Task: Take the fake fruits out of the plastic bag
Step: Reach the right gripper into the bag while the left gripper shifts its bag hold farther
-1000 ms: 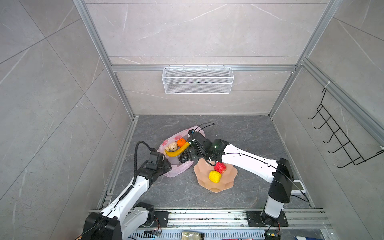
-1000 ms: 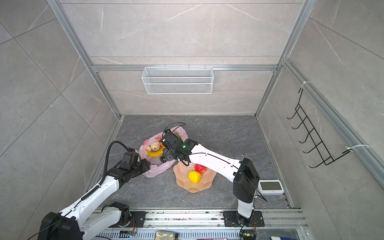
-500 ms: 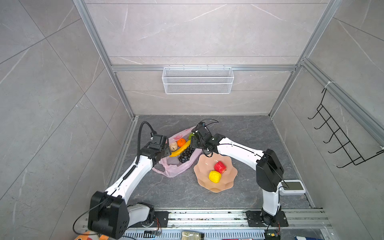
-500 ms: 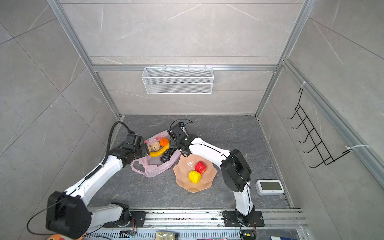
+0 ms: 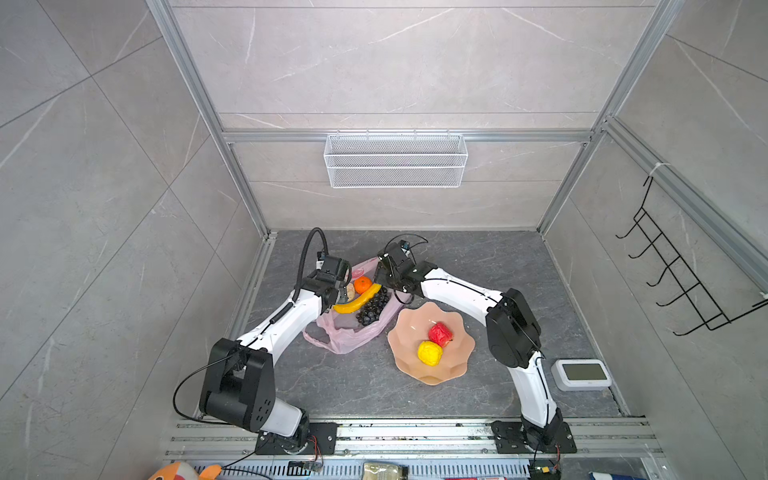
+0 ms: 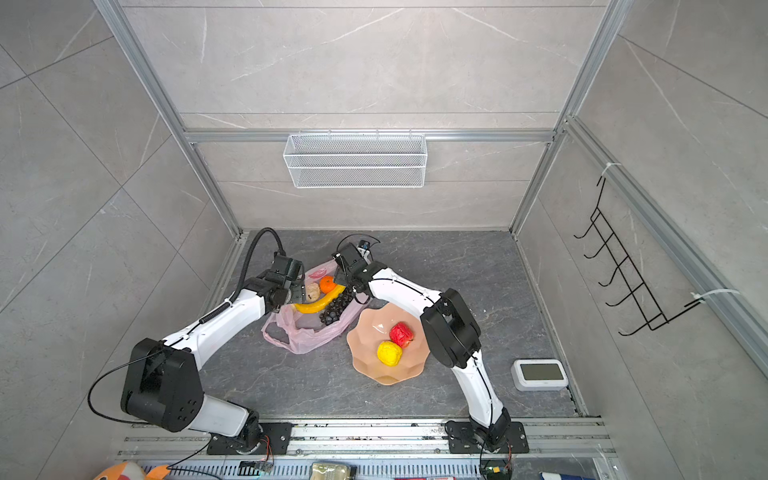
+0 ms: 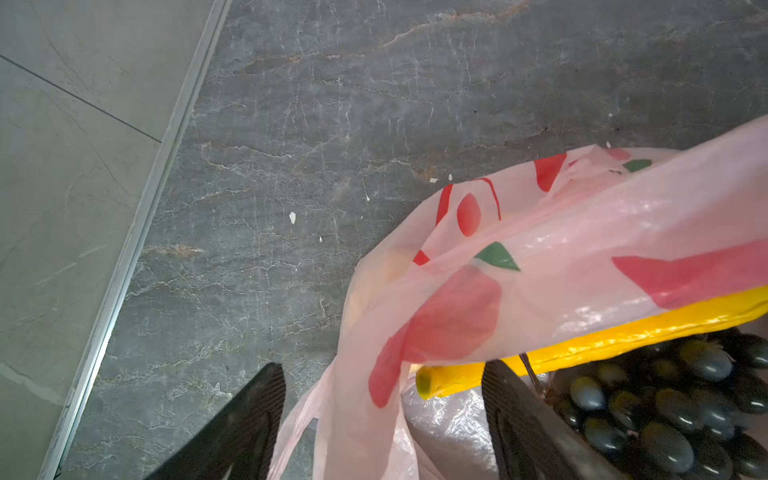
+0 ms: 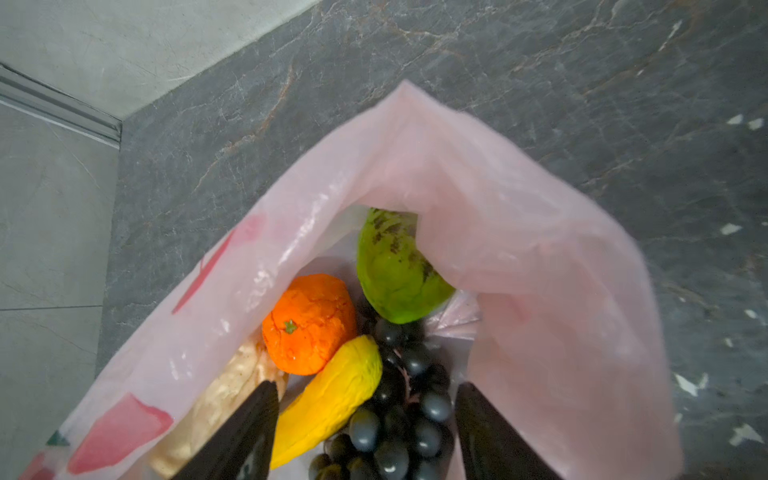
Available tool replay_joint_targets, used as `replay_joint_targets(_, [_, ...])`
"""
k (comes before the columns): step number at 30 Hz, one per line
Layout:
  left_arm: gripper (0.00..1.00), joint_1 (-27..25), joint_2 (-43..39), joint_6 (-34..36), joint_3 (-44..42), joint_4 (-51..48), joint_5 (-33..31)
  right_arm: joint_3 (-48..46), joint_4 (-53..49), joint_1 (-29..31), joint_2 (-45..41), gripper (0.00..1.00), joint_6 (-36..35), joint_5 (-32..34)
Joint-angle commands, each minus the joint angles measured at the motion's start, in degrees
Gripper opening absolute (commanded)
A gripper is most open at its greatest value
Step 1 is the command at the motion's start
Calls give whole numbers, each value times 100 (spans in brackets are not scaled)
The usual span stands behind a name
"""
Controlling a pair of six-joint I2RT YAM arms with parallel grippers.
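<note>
Grey veined tabletop [image 5: 478,266] ringed by tiled walls [image 5: 395,62] fills both top views; the plastic bag [image 5: 353,334] lies slumped left of centre with its mouth open, showing a banana [image 5: 357,302], a grape bunch [image 5: 372,311] and a tangerine [image 5: 363,285] inside; a beige fruit [image 6: 312,291] is plain in a top view, close to the left arm's wrist; just right of the bag a peach plate [image 5: 415,368] holds a red fruit [image 5: 439,333] and a yellow fruit [image 5: 430,353], both out of the bag; the left gripper [image 5: 343,291] and right gripper [image 5: 383,277] reach the bag's far rim from either side, their jaws too small to judge there; the left wrist view shows its jaws spread, bag film hanging loose between them, the banana's tip just beside one finger [image 7: 519,415]; the right wrist view alone reveals a green fruit [image 8: 395,270] deep in the bag, and jaws spread wide over banana and grapes, gripping nothing.
</note>
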Motion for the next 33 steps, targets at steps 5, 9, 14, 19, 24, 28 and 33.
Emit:
replay_joint_targets(5, [81,67,84,181,56,59,-182,659,-453,-58,537,70,323,228])
replay_joint_targets(9, [80,157,215,97,10,137,-48,824,-680,-72,660,72,442,484])
replay_joint_targets(14, [70,319,422,-40,110,38,52,1004,-765,-114,869,73,526,502])
replay_joint_targets(19, [54,326,355,-54,-29,250,342,1470,-905,-157,1247,74,493,386])
replay_joint_targets(24, [41,321,185,-109,-254,419,409,2012,-1252,-191,1641,80,529,447])
replay_joint_targets(28, [32,325,-19,-200,-460,490,371,2485,-1633,-232,1948,80,665,528])
replay_joint_targets(33, [24,328,-290,-323,-782,678,487,3052,-1929,-288,2452,80,736,538])
